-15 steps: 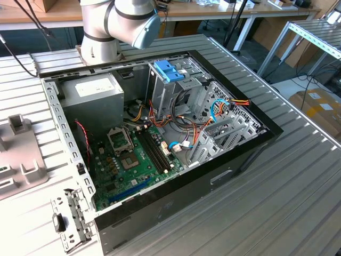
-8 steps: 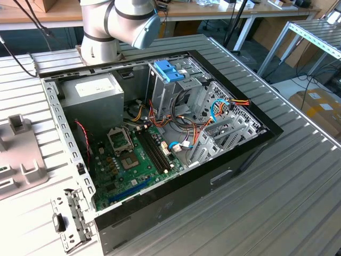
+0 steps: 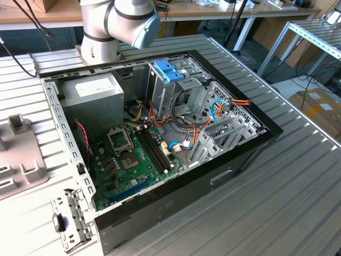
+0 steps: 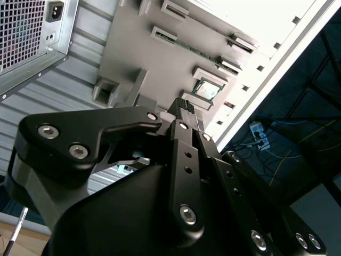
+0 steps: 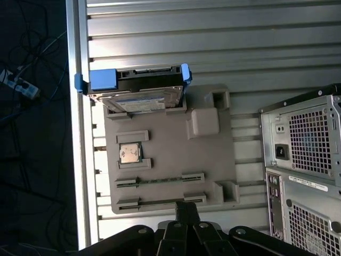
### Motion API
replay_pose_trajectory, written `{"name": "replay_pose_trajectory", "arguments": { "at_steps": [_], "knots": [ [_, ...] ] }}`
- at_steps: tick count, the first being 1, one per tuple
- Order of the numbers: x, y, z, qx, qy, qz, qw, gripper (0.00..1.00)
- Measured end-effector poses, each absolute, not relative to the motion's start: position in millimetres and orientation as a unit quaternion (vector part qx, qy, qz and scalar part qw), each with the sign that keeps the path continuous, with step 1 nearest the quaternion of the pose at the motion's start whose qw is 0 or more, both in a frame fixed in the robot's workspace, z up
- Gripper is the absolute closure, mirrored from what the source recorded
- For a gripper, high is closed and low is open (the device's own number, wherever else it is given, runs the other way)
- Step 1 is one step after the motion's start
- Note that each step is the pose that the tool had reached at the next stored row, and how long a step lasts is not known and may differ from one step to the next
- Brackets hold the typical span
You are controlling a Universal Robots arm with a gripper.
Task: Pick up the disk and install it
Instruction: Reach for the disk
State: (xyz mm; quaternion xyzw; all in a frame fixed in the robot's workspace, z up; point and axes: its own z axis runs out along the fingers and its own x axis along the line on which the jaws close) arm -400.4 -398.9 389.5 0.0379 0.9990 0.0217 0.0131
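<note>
Here, the gripper [image 5: 186, 207] hung closed and empty, apart from the disk [image 5: 136, 88] propped on the grey tray [image 5: 213, 160] by the table edge [image 5: 82, 176], where a skewed grasp might tip it off.

Clear approach to the disk [image 5: 136, 90] (on grey tray [image 5: 170, 157]), computer case [image 5: 306, 149] well aside.

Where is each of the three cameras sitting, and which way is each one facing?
Exterior view: off the arm, raised, looking down into the open computer case on the ribbed table; the arm's base shows.
First wrist view: by the wrist, looking past the gripper at the grey tray holding the disk.
Second wrist view: by the wrist, looking along the gripper's body toward that tray.
Shared: both wrist views show gripper, tray and the case's rear.
</note>
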Motion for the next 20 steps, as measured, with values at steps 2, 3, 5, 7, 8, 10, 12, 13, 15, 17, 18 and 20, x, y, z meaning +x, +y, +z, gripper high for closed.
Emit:
{"name": "replay_pose_trajectory", "arguments": {
  "at_steps": [2,3,5,7,8,10,12,13,15,17,18,20],
  "knots": [
    [-400.7,-398.9,389.5,0.038,0.999,0.022,0.013,0.89],
    [-400.9,-398.9,389.4,0.038,0.999,0.022,0.013,0.89],
    [-401.4,-398.9,389.4,0.038,0.999,0.022,0.013,0.89],
    [-402.1,-399.0,389.3,0.038,0.999,0.022,0.013,0.89],
    [-402.6,-398.9,389.2,0.038,0.999,0.022,0.013,0.89],
    [-402.9,-398.9,389.2,0.038,0.999,0.022,0.013,0.89],
    [-403.1,-398.0,388.9,0.038,0.999,0.022,0.013,0.89],
    [-403.1,-397.2,388.9,0.038,0.999,0.022,0.013,0.89],
    [-403.1,-394.7,388.7,0.038,0.999,0.022,0.013,0.89],
    [-403.2,-392.4,388.6,0.038,0.999,0.022,0.013,0.89],
    [-403.3,-391.5,388.5,0.038,0.999,0.022,0.013,0.89],
    [-403.4,-390.2,388.4,0.038,0.999,0.022,0.013,0.89]
  ]
}}
